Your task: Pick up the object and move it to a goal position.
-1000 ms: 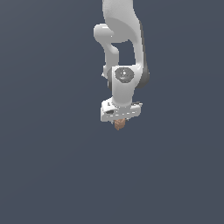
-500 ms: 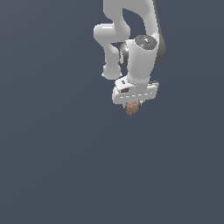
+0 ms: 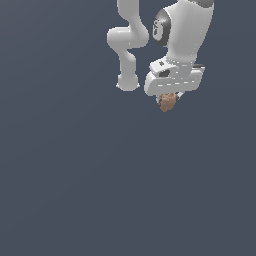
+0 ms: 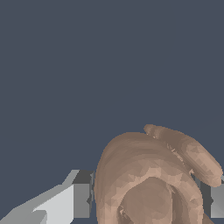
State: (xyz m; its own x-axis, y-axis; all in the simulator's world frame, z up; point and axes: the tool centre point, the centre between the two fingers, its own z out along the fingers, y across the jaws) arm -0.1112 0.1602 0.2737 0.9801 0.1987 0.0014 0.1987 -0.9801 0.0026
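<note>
Wrist view – tool (image 4: 146,201) clamped on brown object (image 4: 148,183), 2 fingers (image 4: 81,200) touching its sides – held aloft.

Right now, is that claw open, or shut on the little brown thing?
Shut on it. In the wrist view the brown lump sits between both fingers, and it hangs under the claw in the exterior view.

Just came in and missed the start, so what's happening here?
A white Panda arm is carrying a small brown lumpy object. Its gripper is shut on the object, which sticks out below the white hand near the top of the exterior view. The wrist view shows the brown object squeezed between the two fingers. No goal marker shows in either view, so how far it has left to go cannot be told.
</note>
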